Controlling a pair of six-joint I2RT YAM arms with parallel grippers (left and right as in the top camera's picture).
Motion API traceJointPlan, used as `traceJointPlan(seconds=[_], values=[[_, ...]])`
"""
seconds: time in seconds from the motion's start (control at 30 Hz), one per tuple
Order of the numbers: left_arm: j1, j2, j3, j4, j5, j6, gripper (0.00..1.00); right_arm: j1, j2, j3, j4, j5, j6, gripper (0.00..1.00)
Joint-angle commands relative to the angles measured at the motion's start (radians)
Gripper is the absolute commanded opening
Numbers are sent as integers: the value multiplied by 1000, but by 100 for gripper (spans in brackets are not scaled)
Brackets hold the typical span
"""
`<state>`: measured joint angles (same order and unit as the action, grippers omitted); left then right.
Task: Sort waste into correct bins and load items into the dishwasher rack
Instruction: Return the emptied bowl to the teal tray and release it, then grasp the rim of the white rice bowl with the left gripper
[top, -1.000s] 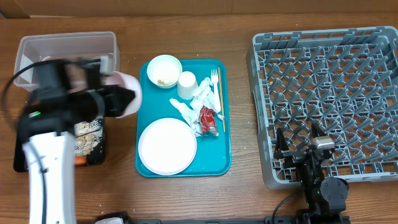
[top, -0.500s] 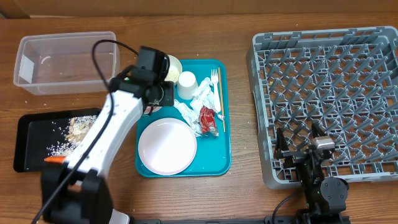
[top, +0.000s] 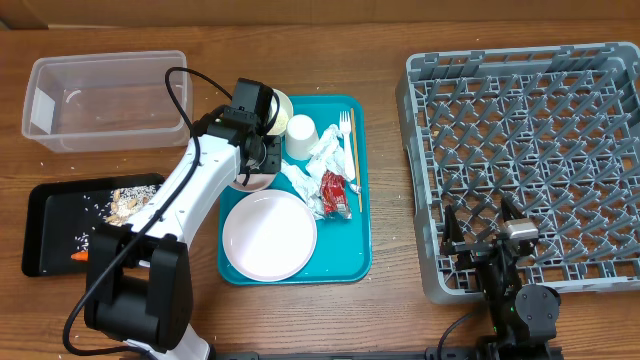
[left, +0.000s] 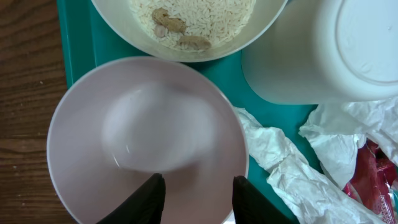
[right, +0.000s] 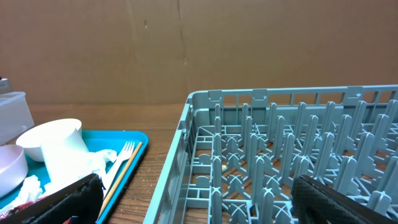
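Grey rack (top: 520, 150) right of the teal tray (top: 362, 262) was bare, right gripper (top: 480, 216) at its near edge gaping wide, empty. Left of the tray the black bin (top: 32, 232) had scraps (top: 125, 200) and carrot (top: 80, 256); on the tray the left gripper (left: 198, 186) hung part-open over an empty bowl (left: 143, 130), gripping nothing, with plate (top: 268, 236), rice bowl (left: 193, 18), cup (top: 301, 130), napkins (top: 320, 155), wrapper (top: 333, 190) left. No readable writing.

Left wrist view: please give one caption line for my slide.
Left gripper, jaws apart, above an empty small white bowl on the flat teal tray, beside a second white bowl holding rice.
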<state>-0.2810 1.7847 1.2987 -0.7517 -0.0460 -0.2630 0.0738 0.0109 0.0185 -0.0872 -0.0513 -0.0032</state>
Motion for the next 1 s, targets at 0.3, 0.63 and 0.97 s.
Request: traceJointPlan(seconds=[0.3, 0.63, 0.97], values=[[2, 5, 126, 80, -147, 154, 73, 5, -8, -10, 6, 6, 3, 100], [133, 46, 193, 93, 43, 30, 86, 5, -8, -10, 6, 6, 3, 100], [160, 232, 470, -112, 163, 118, 88, 5, -8, -10, 6, 6, 3, 100]])
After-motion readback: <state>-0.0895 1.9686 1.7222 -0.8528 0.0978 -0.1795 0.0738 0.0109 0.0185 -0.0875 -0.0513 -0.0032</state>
